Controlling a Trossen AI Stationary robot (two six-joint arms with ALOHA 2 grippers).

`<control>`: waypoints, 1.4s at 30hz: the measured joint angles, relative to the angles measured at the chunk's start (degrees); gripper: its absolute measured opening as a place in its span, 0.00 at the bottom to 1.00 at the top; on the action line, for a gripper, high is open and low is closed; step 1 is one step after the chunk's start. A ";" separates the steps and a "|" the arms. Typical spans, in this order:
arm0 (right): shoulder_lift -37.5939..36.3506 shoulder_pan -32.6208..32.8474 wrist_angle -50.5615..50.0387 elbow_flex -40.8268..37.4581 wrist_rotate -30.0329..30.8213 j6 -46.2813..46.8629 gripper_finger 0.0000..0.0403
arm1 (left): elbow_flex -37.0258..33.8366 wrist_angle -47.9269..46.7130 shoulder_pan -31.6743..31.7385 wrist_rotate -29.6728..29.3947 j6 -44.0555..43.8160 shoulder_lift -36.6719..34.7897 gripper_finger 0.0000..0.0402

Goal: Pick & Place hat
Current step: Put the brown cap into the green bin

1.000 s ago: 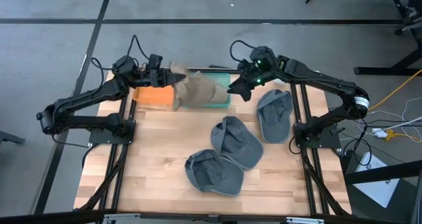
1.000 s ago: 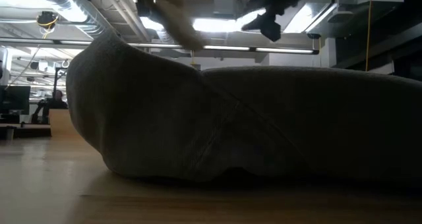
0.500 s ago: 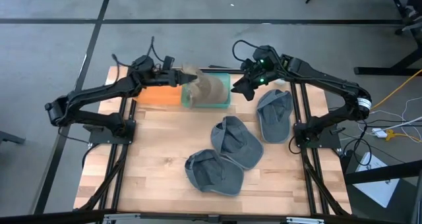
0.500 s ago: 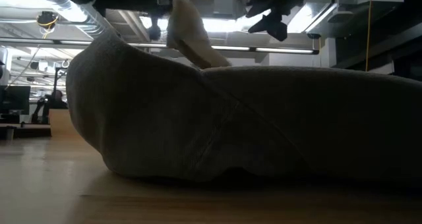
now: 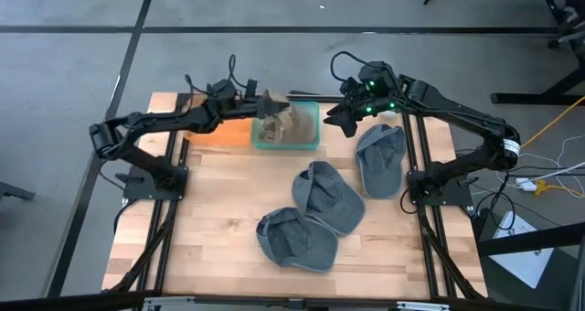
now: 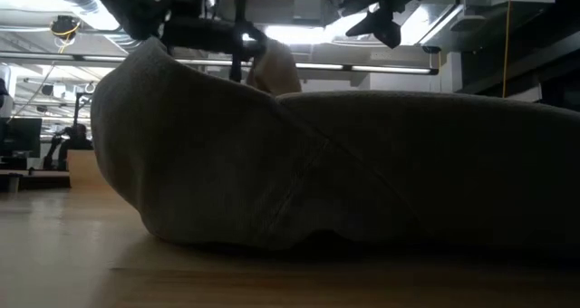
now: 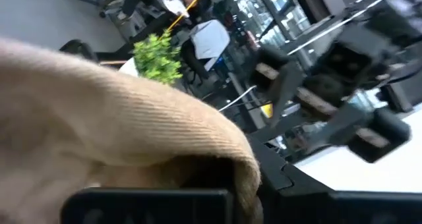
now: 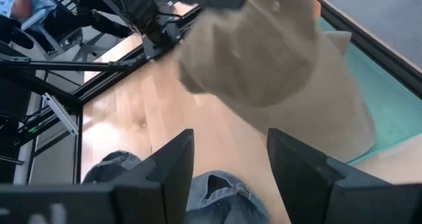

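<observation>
So the left tool is pinched tight on the tan hat, which hangs over the green bin up at about 12 o'clock on the table. An orange bin sits touching the green one on its 9 o'clock side. The right tool hovers just off the green bin's 3 o'clock edge, fingers spread apart and gripping nothing; its wrist camera looks right at the tan hat. Three grey hats lie loose on the wood: one around 2 o'clock, one near the middle, one toward 6 o'clock, the last two overlapping.
</observation>
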 joint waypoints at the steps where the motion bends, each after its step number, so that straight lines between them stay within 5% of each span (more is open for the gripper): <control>1: 0.00 0.00 0.02 0.00 0.31 -0.01 0.47 | 0.00 0.03 0.00 -0.10 0.51 0.72 0.02; 15: 0.00 0.31 0.89 0.00 2.49 1.53 0.47 | 0.00 2.39 0.00 -4.81 6.50 10.79 0.03; 23: 0.00 0.31 3.47 0.00 2.58 1.55 0.47 | 0.00 16.89 0.02 -5.24 6.28 11.38 0.02; 32: 0.00 0.31 3.88 0.00 3.19 1.66 0.47 | 0.00 9.91 -0.22 -5.75 12.86 11.49 0.02; 42: 0.00 0.33 3.88 0.00 5.44 1.49 0.47 | 0.00 8.42 -0.22 -2.46 10.10 11.49 0.03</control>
